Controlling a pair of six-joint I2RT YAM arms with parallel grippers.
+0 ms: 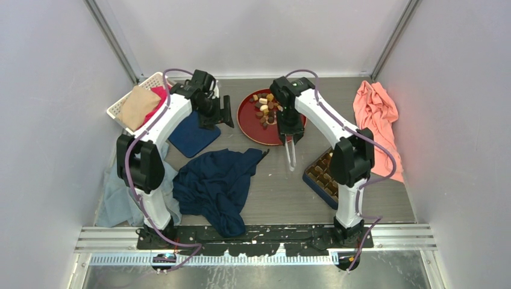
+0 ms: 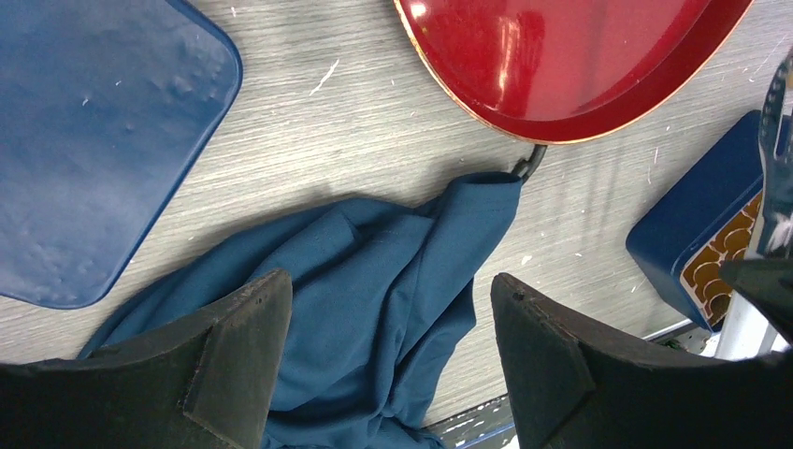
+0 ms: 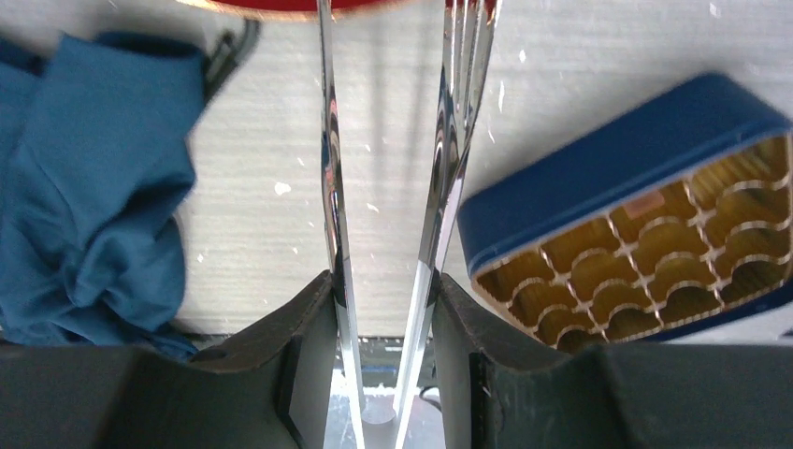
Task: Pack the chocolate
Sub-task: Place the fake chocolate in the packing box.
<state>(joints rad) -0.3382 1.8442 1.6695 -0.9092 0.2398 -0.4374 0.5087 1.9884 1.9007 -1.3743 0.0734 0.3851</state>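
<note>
The chocolate (image 1: 266,107), several brown and cream pieces, lies on the red round tray (image 1: 253,129). The navy box (image 1: 321,176) with gold gridded compartments sits at the right and also shows in the right wrist view (image 3: 598,187). My right gripper (image 1: 288,133) (image 3: 383,281) is shut on metal tongs (image 1: 291,155) (image 3: 329,140), which hang over bare table between tray and box. The tong tips run out of the wrist view. My left gripper (image 1: 219,112) (image 2: 388,290) is open and empty above the gap between the navy lid and the tray.
The dark blue cloth (image 1: 220,180) lies front centre. The navy box lid (image 1: 193,135) (image 2: 93,140) lies left of the tray. A white basket (image 1: 117,109) with cloths stands back left. An orange cloth (image 1: 376,114) lies at the right, a pale blue cloth (image 1: 114,192) at the left.
</note>
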